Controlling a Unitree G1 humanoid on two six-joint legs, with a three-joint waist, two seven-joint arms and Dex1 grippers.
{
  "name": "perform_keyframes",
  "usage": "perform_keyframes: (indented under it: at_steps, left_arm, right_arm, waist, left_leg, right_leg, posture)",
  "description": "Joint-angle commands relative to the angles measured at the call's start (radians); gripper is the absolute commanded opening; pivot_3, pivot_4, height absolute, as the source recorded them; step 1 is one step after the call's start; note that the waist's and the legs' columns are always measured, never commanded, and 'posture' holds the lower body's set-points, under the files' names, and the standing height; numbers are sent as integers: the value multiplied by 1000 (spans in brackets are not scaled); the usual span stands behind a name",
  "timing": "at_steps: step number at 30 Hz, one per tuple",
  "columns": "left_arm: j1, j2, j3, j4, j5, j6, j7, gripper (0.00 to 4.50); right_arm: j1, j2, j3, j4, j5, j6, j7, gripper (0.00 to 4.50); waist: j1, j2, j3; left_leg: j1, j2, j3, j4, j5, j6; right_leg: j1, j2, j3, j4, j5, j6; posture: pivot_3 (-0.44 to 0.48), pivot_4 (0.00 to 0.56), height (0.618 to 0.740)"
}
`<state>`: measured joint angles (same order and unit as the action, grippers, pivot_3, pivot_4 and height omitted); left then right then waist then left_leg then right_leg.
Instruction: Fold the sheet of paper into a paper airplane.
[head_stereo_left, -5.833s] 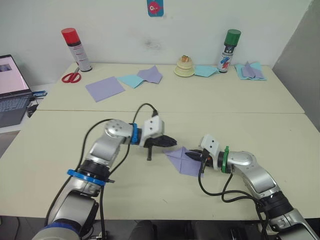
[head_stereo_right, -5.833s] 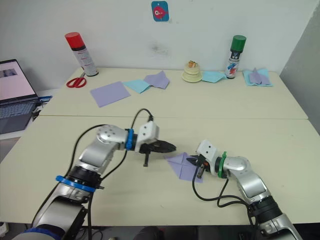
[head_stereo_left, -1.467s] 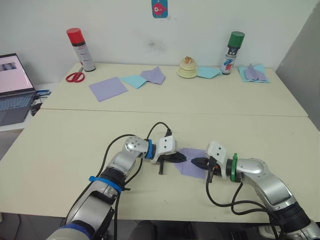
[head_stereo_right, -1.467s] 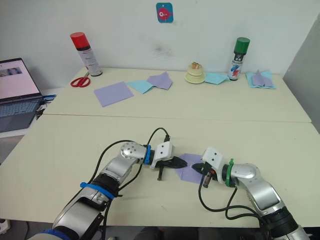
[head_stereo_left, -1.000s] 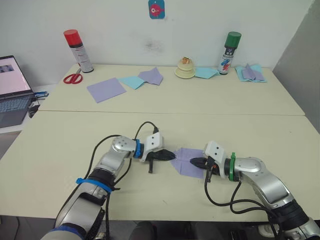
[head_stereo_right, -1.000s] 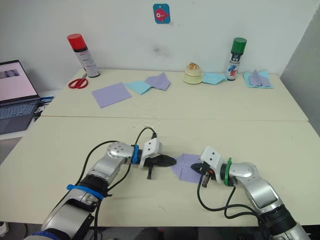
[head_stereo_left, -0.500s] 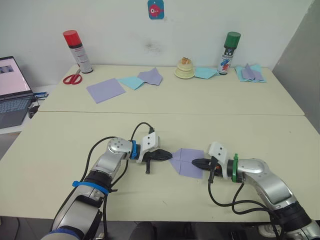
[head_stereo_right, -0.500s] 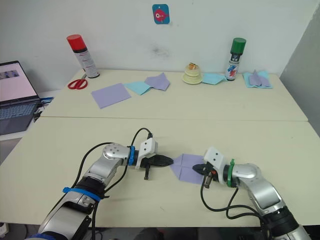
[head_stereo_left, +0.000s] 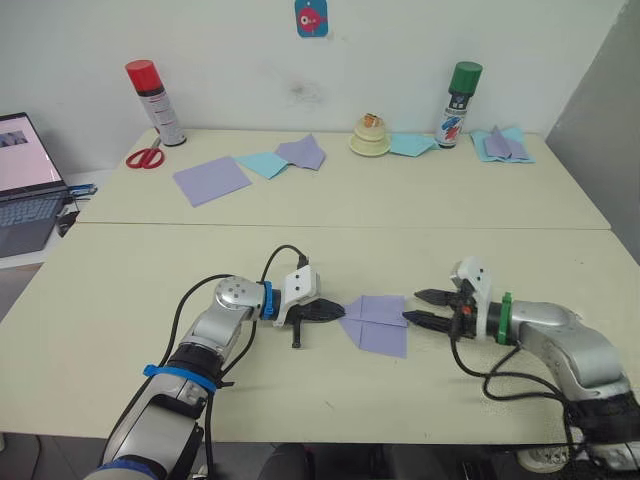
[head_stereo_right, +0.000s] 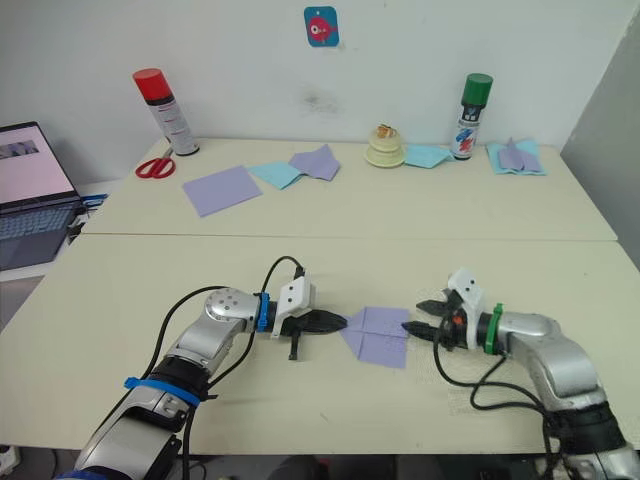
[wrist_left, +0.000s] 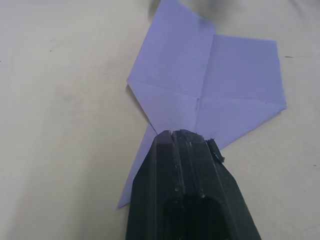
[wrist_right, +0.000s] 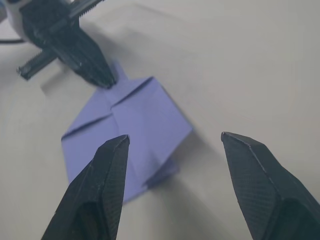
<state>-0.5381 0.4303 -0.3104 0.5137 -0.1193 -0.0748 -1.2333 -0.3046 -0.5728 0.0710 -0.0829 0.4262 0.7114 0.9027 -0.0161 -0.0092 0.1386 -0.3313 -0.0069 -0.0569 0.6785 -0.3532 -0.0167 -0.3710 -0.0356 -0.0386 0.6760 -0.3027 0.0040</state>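
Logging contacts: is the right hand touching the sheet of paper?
Apart. In the right wrist view, the open right hand hangs above the table, with one fingertip over the paper's edge and the other over bare table.

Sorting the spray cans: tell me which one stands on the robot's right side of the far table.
The green-capped spray can, standing beside the cream-coloured object and light-blue paper. The red-capped can stands on the left by the scissors.

We see a lab-like workroom: two plain cream tables (head_stereo_left: 120, 290) against a white wall, an open laptop (head_stereo_left: 25, 180), red-handled scissors (head_stereo_left: 145, 156), spray cans.
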Motion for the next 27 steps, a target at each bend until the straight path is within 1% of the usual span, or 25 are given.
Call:
perform_keyframes:
  at_steps: [1, 5, 6, 7, 8, 11, 15, 19, 23, 25, 27]
  left_arm:
    - [42, 25, -42, 54, 78, 30, 7, 0]
    - [44, 29, -36, 27, 70, 34, 8, 0]
    - [47, 30, -34, 14, 66, 37, 8, 0]
    - [49, 31, -30, 4, 62, 40, 10, 0]
    - [51, 31, -27, -7, 59, 42, 12, 0]
    - [62, 37, -19, -50, 49, 57, 14, 0]
    - [76, 45, -13, -99, 38, 75, 20, 0]
    - [88, 58, 0, -136, 32, 88, 19, 0]
    - [111, 107, 47, -249, -12, 126, 10, 0]
    - [121, 149, 92, -344, -56, 171, 8, 0]
    - [130, 200, 143, -444, -109, 236, 4, 0]
  right_arm:
    - [-57, 25, 11, 79, 31, 53, 25, 3105]
    - [-93, 45, 25, 130, 59, 100, 63, 3105]
    - [-97, 51, 29, 130, 62, 103, 69, 2842]
    - [-99, 54, 35, 124, 67, 108, 79, 2753]
    - [-99, 59, 38, 117, 70, 111, 82, 2555]
    - [-95, 79, 46, 99, 76, 118, 81, 1543]
    - [-91, 87, 57, 82, 81, 117, 84, 75]
    - [-102, 84, 63, 82, 73, 82, 100, 32]
    - [-99, 66, 85, 46, 43, -3, 127, 32]
    - [-104, 67, 88, 29, -12, -144, 119, 32]
    - [-115, 55, 109, 40, -107, -357, 130, 32]
  waist:
    - [3, 0, 0]
    - [5, 1, 1]
    - [5, 1, 1]
    - [5, 2, 1]
    - [5, 2, 2]
    - [4, 3, 3]
    - [4, 4, 4]
    - [3, 4, 4]
    - [-2, 6, 6]
    - [-5, 5, 11]
    - [-8, 5, 21]
  left_leg:
    - [0, 0, 0, 0, 0, 0]
    - [-2, 0, 0, 0, 0, 0]
    - [-2, 0, 0, 0, 0, 0]
    - [-2, 0, 0, 0, 0, 0]
    - [-2, 0, 0, 0, 0, 0]
    - [-3, 0, 0, 0, 0, 0]
    - [-8, 0, 0, 0, 0, 0]
    - [-13, 0, 0, 1, 2, -4]
    - [-16, 0, 0, 1, 3, -5]
    - [-16, 0, 0, 1, 3, -5]
    - [-17, 0, 0, 1, 3, -5]
  right_leg:
    - [0, 0, 0, 0, 0, 0]
    - [-1, -1, 0, -2, 0, 0]
    - [-1, -1, 0, -2, 0, 0]
    - [-1, -1, 0, -2, 0, 0]
    - [-1, -1, 0, -2, 0, -1]
    - [-2, -1, 0, -2, 0, -1]
    - [-7, -1, 0, -2, 0, -1]
    - [-12, -1, -1, -1, 0, -1]
    - [-16, -1, -1, 0, 0, -1]
    - [-16, -1, -1, 0, 0, -1]
    - [-17, -1, -1, 1, 0, -1]
  posture:
    - [0, 150, 717]
    - [0, 150, 717]
    - [0, 150, 717]
    - [0, 150, 717]
    - [0, 150, 717]
    - [0, 150, 717]
    - [0, 150, 717]
    - [0, 150, 717]
    - [0, 150, 717]
    - [0, 150, 717]
    - [0, 150, 717]
